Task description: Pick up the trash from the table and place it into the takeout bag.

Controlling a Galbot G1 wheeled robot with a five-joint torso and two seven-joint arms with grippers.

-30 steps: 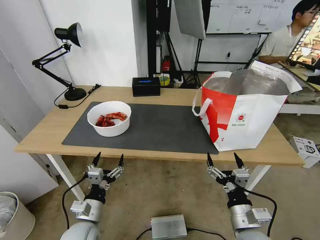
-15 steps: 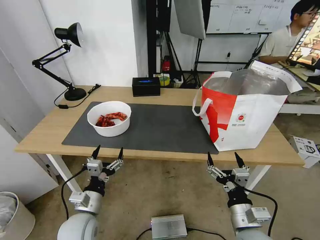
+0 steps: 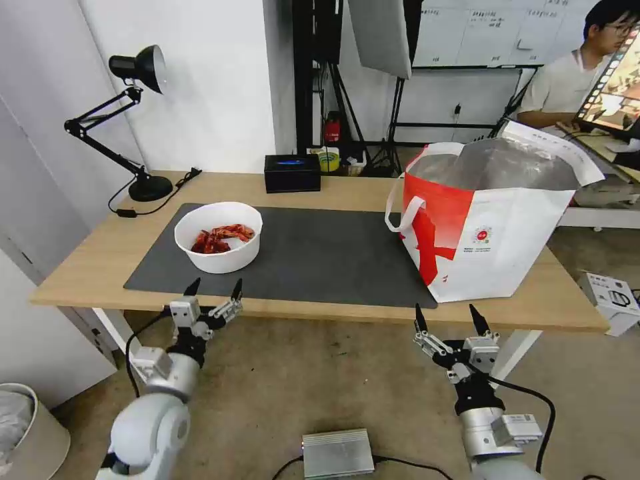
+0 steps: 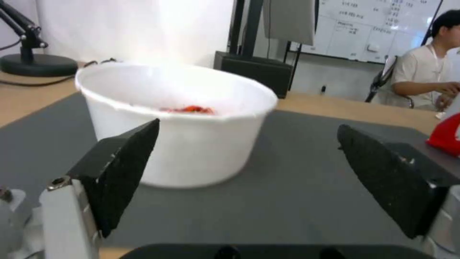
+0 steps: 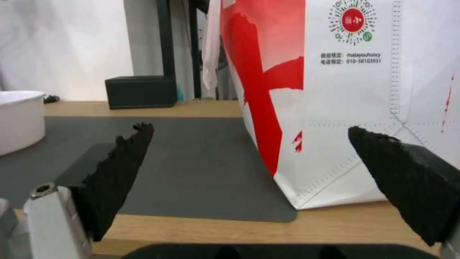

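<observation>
Nearest me, the right hand (image 3: pixel 449 319) was held above counter height, just in front of the counter's (image 3: pixel 87 263) front edge, fingers spread and holding nothing. The left hand (image 3: pixel 214 289) stood at that edge, likewise wide open and empty, pointed at the white bowl (image 3: pixel 218 237). The bowl sat on the dark grey mat (image 3: pixel 320 257), round and plain, with red scraps (image 3: pixel 220 238) heaped inside. Farther right stood the takeout bag (image 3: pixel 490 223), boxy white and red, foil-lined, mouth gaping.

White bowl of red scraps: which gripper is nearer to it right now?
Left. The left gripper, open, sits at the table's near edge just in front of the white bowl. The right gripper, open, is held above table height at the near edge by the takeout bag.
</observation>
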